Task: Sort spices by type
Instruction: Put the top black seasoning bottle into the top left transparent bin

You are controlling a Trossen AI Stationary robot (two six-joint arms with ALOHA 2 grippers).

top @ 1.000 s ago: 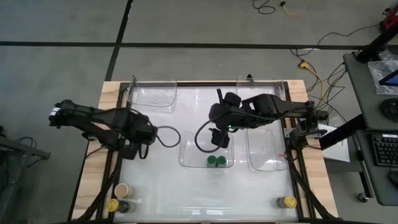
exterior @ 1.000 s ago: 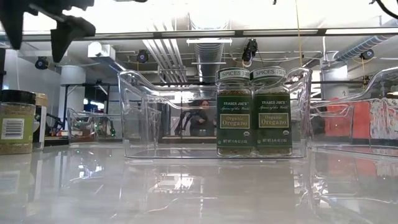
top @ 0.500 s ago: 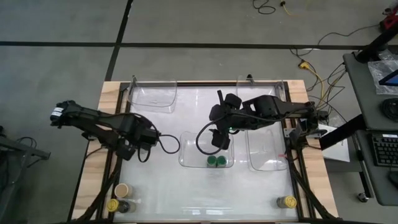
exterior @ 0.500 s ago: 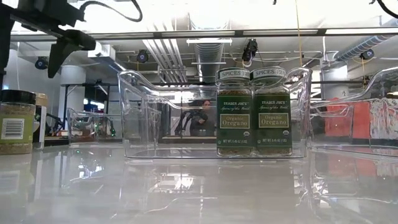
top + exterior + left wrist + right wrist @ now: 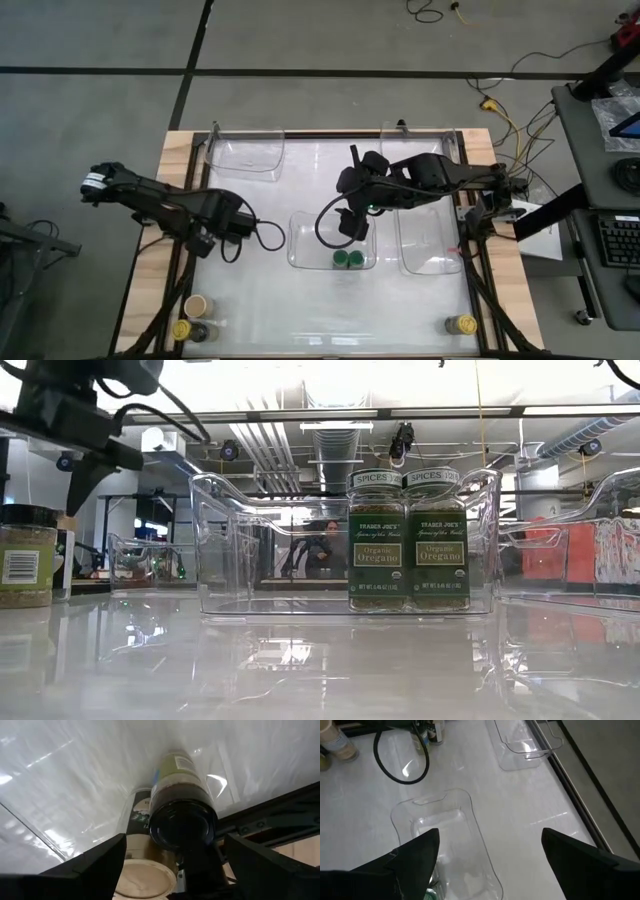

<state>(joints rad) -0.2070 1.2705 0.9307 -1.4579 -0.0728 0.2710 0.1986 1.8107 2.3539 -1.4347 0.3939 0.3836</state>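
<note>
Two spice jars stand upright at the table's near left corner: one tan-lidded and one yellow-lidded. My left gripper (image 5: pixel 204 243) hangs open above the table, farther from the near edge than they are. It points down, and its wrist view frames a black-lidded jar (image 5: pixel 182 822) between the fingers. Two green-lidded oregano jars (image 5: pixel 347 259) stand in the middle clear tray (image 5: pixel 300 250). My right gripper (image 5: pixel 352 222) hovers open above that tray. Another yellow-lidded jar (image 5: pixel 462 324) stands at the near right corner.
A clear tray (image 5: pixel 245 155) lies at the far left and another (image 5: pixel 430 245) to the right of the middle one. A black cable loops beside my left gripper (image 5: pixel 270 235). Bare white table lies between the trays and the near edge.
My left gripper has sunk toward the table above the black-lidded jar and has rolled a little about its own line, staying open. My right gripper has kept still over the middle tray.
</note>
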